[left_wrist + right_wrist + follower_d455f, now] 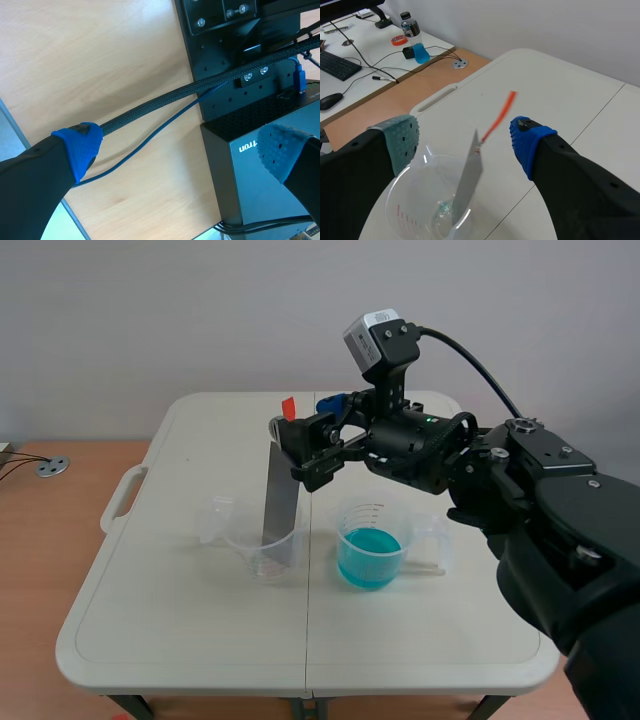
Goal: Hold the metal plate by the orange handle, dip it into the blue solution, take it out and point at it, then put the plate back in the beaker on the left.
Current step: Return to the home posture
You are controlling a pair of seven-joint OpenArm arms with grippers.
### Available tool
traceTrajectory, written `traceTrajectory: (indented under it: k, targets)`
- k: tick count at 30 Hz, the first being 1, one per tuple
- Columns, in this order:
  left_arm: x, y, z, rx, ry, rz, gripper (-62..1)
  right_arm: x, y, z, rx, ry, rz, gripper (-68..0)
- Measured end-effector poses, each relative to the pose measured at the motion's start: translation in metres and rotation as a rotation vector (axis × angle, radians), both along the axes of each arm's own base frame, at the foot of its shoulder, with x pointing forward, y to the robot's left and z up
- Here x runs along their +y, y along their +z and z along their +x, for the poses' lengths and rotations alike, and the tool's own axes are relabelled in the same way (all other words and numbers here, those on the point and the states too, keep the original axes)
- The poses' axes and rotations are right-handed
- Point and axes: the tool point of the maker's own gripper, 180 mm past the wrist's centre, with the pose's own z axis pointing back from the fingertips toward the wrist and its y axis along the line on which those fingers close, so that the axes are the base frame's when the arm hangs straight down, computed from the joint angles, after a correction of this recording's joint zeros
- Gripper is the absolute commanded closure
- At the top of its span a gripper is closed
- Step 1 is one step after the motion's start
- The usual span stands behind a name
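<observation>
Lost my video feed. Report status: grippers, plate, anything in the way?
Right gripper open, fingers either side of orange handle, no grip. Left gripper open, away from the table. Metal plate standing in left beaker. Nothing blocking the handle.

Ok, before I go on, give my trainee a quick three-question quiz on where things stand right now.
1. Which one holds the metal plate: the empty left beaker or the one with blue solution?
2. The right gripper is: A) shut on the orange handle; B) open, with a finger on either side of the plate's top; C) out of view.
3. True or false: the left gripper is shut.
Key: 1 the left beaker; 2 B; 3 false, it is open.
</observation>
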Motion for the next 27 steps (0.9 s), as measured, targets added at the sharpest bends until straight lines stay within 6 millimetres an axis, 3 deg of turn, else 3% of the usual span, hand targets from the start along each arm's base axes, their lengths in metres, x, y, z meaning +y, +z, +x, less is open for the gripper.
traceTrajectory:
  k: [6,9,15,19,21,27]
  targets:
    - [-0.001,0.000,0.001,-0.003,0.002,-0.002,-62.3,0.000,0.001,0.000,-0.004,-0.001,0.003,-57.1]
    - [-0.001,-0.001,0.007,-0.015,0.002,-0.003,-62.3,-0.001,0.001,0.000,-0.008,-0.001,0.000,-66.9]
    - [-0.001,-0.002,0.018,-0.040,0.004,-0.004,-62.3,-0.020,0.026,-0.003,-0.101,-0.042,-0.041,-66.5]
    - [-0.001,0.001,0.024,-0.072,0.011,-0.010,-62.3,-0.035,0.038,-0.017,-0.145,-0.075,-0.064,-66.4]
    - [0.002,0.009,0.044,-0.152,0.069,-0.022,-62.3,-0.044,0.039,-0.025,-0.150,-0.093,-0.075,-66.4]
    - [0.040,0.066,0.147,-0.499,0.197,0.007,-62.3,-0.078,0.029,-0.047,-0.125,-0.153,-0.130,-66.4]
